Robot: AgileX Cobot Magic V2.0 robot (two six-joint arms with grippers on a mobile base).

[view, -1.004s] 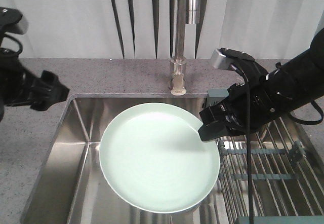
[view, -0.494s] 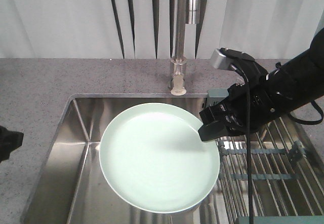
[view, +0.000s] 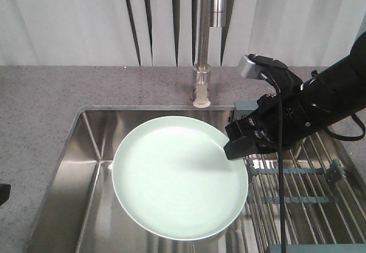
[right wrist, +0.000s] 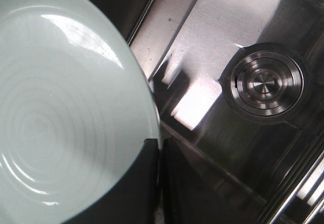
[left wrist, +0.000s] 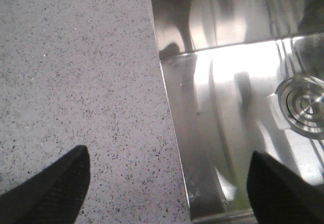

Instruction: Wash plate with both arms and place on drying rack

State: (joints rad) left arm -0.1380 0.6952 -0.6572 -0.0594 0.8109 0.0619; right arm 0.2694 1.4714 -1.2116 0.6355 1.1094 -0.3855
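right end effector (view: 235, 145) clamping right rim of plate (view: 177, 178), holding it flat over sink (view: 86, 173) | left end effector (left wrist: 168, 173) gaping wide, empty, hovering over sink's left edge | drying rack (view: 303, 190) lying rightward — right arm nearer

Before me a steel sink (view: 86, 167) is sunk into the speckled grey desk (view: 40, 104). Behind the sink rises a chrome faucet (view: 201, 47); a round drain (right wrist: 264, 83) sits in the sink's floor.

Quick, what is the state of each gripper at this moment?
Left gripper: open, holding nothing.
Right gripper: closed on the rim of the plate.
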